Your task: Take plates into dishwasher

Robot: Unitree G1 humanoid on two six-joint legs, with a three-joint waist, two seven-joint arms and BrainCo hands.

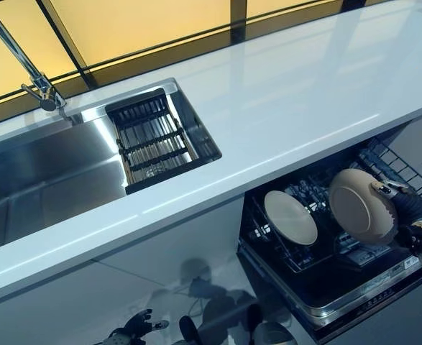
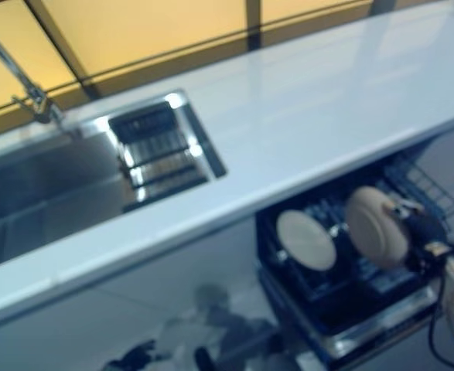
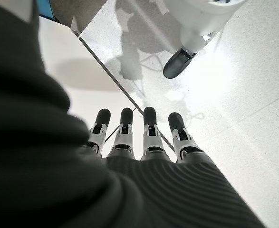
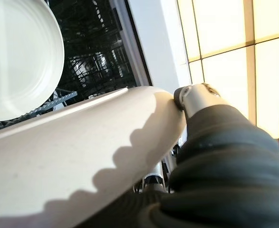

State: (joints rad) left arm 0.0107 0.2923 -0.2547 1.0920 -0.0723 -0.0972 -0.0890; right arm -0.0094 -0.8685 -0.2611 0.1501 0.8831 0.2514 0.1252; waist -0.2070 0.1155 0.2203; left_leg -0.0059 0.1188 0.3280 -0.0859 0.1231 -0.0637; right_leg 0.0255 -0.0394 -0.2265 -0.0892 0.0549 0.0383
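My right hand (image 1: 406, 213) is shut on the rim of a beige plate (image 1: 361, 206), holding it on edge above the pulled-out dishwasher rack (image 1: 397, 167) under the counter. The right wrist view shows the thumb (image 4: 194, 97) pressed on that beige plate (image 4: 82, 156). A second, paler plate (image 1: 290, 217) stands upright in the rack to its left, also seen in the right wrist view as the pale plate (image 4: 20, 57). My left hand (image 1: 135, 327) hangs low by the floor, fingers (image 3: 149, 130) straight, holding nothing.
A white countertop (image 1: 282, 100) runs above the dishwasher. A steel sink (image 1: 45, 180) with a dark drain rack (image 1: 153, 136) and a tap (image 1: 42, 86) lies at the left. The open dishwasher door (image 1: 354, 287) juts out towards me.
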